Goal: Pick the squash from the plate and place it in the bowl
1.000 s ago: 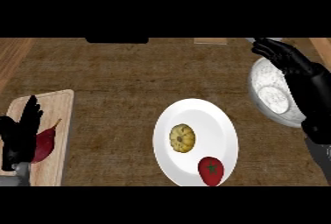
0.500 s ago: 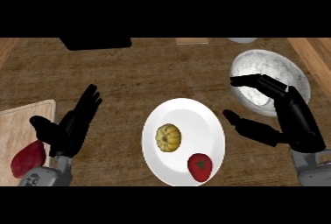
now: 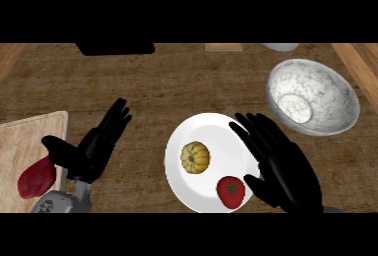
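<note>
Sliding left, the black right hand (image 3: 284,165) now hangs open over the round white plate (image 3: 210,130). The black left hand (image 3: 92,147), lower left, is open too. The yellow squash (image 3: 196,157) lies mid-plate; the grey bowl (image 3: 314,97) sits upper right.

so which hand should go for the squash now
The right hand. It hovers open over the plate on its right side, close to the squash, and the bowl sits on that side. The left hand is off the plate, by the cutting board.
</note>
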{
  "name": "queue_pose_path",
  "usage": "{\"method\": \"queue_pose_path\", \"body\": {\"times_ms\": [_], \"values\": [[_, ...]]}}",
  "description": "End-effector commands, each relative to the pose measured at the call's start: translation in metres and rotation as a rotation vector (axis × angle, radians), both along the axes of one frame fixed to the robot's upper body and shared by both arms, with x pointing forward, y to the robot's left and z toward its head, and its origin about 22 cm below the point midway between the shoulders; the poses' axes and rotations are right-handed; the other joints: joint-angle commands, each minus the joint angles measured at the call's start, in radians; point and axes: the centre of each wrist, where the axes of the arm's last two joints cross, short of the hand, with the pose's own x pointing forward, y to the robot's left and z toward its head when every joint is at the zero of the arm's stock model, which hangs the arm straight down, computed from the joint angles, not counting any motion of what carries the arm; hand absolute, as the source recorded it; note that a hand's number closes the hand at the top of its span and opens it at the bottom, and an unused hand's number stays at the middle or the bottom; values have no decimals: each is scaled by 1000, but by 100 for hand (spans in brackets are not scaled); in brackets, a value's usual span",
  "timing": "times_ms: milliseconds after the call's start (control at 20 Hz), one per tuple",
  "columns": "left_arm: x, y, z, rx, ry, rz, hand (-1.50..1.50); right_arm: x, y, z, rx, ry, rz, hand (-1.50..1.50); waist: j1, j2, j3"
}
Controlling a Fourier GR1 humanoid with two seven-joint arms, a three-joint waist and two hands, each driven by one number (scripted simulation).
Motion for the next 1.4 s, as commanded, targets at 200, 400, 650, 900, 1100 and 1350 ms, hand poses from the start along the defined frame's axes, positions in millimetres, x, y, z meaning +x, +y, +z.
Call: {"method": "queue_pose_path", "body": {"times_ms": [200,400,650,900,1100,1350], "values": [[-2,3,-4,2,3,-21,0,-31,61,2,-259,76,-326,-150,22,6,0],[-3,-13,3,-19,-3,-69,0,-43,123,10,-312,181,-444,-150,58,16,4],[-3,-20,1,-31,-25,-95,0,-49,154,-5,-388,283,-576,-150,74,26,8],[6,-25,6,-17,-27,-76,0,-39,155,-4,-411,326,-680,-150,71,26,8],[0,-28,3,-27,-16,-100,0,-18,149,-2,-441,365,-739,-150,71,26,9],[7,-36,-1,-31,-28,-101,0,-10,149,-17,-470,424,-742,-150,63,30,9]]}}
